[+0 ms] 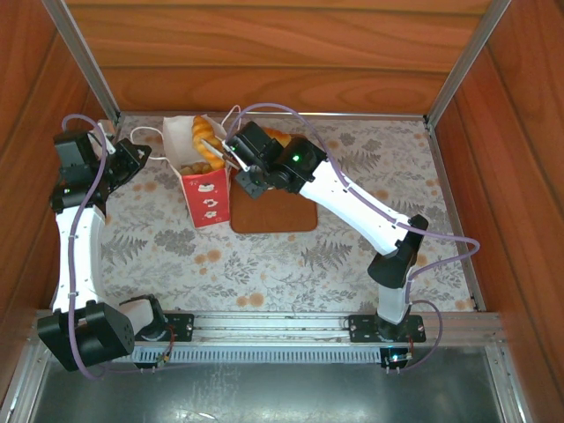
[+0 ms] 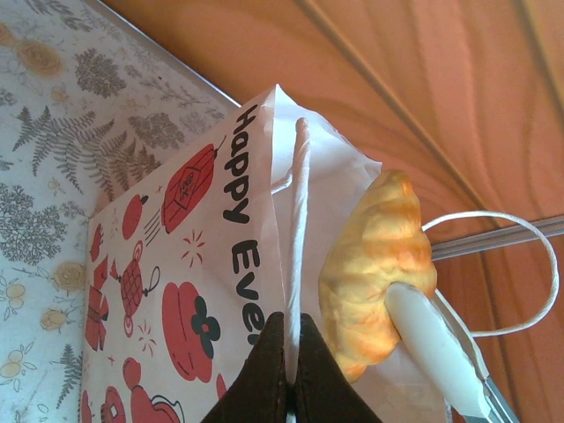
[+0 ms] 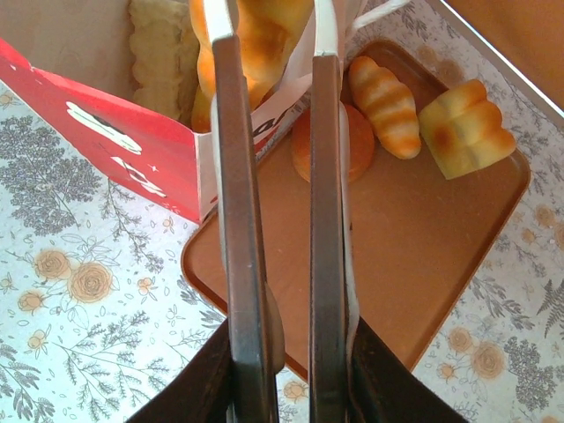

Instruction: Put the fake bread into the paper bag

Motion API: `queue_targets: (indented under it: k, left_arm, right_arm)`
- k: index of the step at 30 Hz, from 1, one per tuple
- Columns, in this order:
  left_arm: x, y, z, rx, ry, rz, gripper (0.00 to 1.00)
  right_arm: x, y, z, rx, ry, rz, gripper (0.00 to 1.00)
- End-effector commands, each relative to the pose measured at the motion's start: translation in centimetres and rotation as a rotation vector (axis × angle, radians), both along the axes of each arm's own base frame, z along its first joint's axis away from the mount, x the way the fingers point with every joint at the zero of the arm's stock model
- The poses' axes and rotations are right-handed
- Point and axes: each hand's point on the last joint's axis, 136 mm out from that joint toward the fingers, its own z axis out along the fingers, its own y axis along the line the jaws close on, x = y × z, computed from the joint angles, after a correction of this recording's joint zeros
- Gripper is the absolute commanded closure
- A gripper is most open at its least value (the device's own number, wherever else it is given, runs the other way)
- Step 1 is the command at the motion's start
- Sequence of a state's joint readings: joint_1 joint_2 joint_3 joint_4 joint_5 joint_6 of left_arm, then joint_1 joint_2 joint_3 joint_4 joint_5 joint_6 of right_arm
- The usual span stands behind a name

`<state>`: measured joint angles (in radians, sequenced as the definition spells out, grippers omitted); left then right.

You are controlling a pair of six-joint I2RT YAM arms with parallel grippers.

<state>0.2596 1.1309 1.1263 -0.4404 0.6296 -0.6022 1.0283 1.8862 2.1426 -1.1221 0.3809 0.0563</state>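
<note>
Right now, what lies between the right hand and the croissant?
Metal tongs, gripped by the right hand, tips pinching the croissant over the paper bag; right wrist view shows it.

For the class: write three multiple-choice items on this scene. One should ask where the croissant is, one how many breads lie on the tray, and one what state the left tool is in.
1. Where is the croissant?
A in a bowl
B in the tongs, at the mouth of the bag
C on a shelf

2. How many breads lie on the tray?
A one
B three
C six

3. The left tool is:
A open above the tray
B shut on the tongs
C shut on the bag's handle

Key:
1 B, the tongs' tip grips the croissant by the bag's open top.
2 B, a bun, a roll and a loaf sit there.
3 C, its fingers pinch the bag's white handle.
</note>
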Motion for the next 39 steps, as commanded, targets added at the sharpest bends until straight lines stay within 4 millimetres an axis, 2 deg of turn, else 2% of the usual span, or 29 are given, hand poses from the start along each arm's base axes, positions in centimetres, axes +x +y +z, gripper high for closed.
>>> queue_targets:
  k: [1,5,11,20,24,29,30,34,36,39]
  left_arm:
    - [-0.1,-0.1,0.2,0.019,-0.021,-0.007,1.0]
    - [-0.1,-0.1,0.3,0.017,-0.022,-0.008,1.0]
    - [0.0,-0.2,0.2,0.015,-0.023,-0.012,1.0]
    - [0.1,-0.2,0.2,0.011,-0.021,-0.017,1.0]
    - [0.1,-0.5,0.6,0.0,-0.028,-0.03,1.0]
    - [-0.1,-0.6,1.9,0.007,-0.06,-0.034,1.0]
    - [-0.1,-0.6,2.2,0.012,-0.071,-0.036,0.95]
    - [-0.3,-0.6,3.6,0.047,-0.117,-0.047,0.58]
    - [-0.4,-0.5,4.2,0.069,-0.138,-0.043,0.43]
    - [-0.8,-0.1,4.6,0.112,-0.162,-0.021,0.26]
  right_arm:
    - [0.3,0.0,1.9,0.025,-0.052,-0.01,0.67]
    - [0.3,0.0,2.0,0.029,-0.054,-0.012,0.61]
    - [0.3,0.3,2.7,0.052,-0.06,-0.007,0.6]
    - [-0.1,0.8,4.8,0.134,-0.07,0.018,0.6]
    - [-0.6,1.1,6.3,0.197,-0.072,0.033,0.6]
    - [-1.9,1.2,10.4,0.354,-0.08,0.062,0.6]
    - [-2.2,1.0,11.5,0.387,-0.09,0.064,0.6]
    - [-3.2,-0.3,14.9,0.486,-0.125,0.074,0.6]
    - [-4.0,-1.8,17.0,0.552,-0.143,0.078,0.6]
    - [-4.7,-4.0,18.7,0.638,-0.164,0.063,0.6]
